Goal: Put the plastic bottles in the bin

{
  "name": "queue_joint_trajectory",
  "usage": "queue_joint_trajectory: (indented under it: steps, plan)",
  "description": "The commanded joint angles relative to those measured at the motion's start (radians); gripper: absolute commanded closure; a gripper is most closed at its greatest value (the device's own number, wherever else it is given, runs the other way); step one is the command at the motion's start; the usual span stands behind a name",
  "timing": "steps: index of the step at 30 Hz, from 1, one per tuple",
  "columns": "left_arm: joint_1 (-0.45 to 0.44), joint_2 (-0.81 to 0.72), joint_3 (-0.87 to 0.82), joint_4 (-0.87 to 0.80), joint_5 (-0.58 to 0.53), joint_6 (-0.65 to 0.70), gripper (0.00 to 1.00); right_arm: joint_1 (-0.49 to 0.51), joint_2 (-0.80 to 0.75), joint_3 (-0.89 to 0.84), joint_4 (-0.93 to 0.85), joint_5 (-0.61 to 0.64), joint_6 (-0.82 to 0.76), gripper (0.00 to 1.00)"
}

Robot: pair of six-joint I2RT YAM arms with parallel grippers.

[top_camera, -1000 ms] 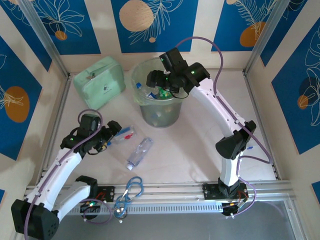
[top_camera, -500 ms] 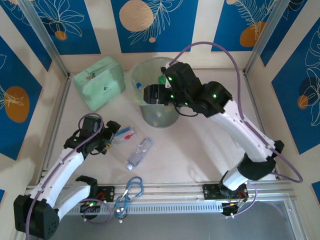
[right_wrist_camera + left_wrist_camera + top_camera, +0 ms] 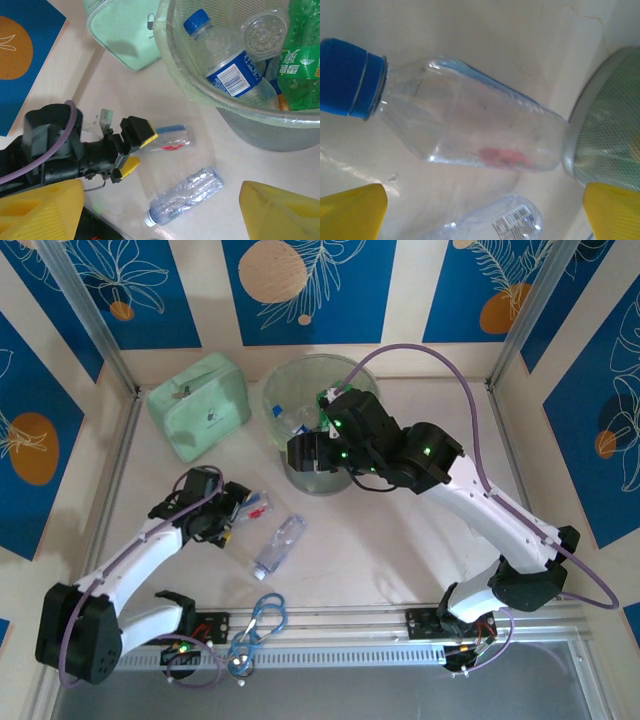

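A small clear bottle with a blue cap [image 3: 256, 508] [image 3: 480, 130] [image 3: 172, 140] lies on the table just ahead of my left gripper [image 3: 235, 512] [image 3: 482, 210] [image 3: 139, 150], which is open and empty. A longer clear bottle with a white cap [image 3: 279, 545] [image 3: 187, 195] [image 3: 505, 222] lies beside it. The bin [image 3: 322, 478] [image 3: 200, 95] [image 3: 605, 130] holds several bottles, among them a blue-labelled one [image 3: 225, 65] and a green one [image 3: 300, 65]. My right gripper [image 3: 300, 452] [image 3: 160, 212] hangs open and empty above the bin's near-left rim, looking down on the table bottles.
A mint-green zip case [image 3: 200, 405] [image 3: 125, 30] lies left of the bin by the back wall. A looped blue cord [image 3: 262, 618] rests on the front rail between the arm bases. Metal frame posts and patterned walls close the table in on three sides.
My right gripper has drawn back from over the bin's middle to its near-left rim, the arm swinging right. My left gripper has edged right, closer to the blue-capped bottle.
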Motion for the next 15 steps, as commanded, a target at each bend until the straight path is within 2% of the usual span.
queue_joint_trajectory:
  steps: [1,7,15]
  plan:
    - [-0.007,0.071,0.033,0.04,-0.025,-0.025,0.0,0.009,-0.025,-0.003,0.013,0.002,0.009,0.18]
    - [0.009,0.182,0.083,0.062,-0.051,0.008,0.0,0.011,-0.034,-0.008,0.008,0.004,0.007,0.18]
    - [0.065,0.319,0.156,0.052,-0.032,0.082,0.02,0.004,-0.032,-0.024,0.011,-0.006,0.006,0.17]
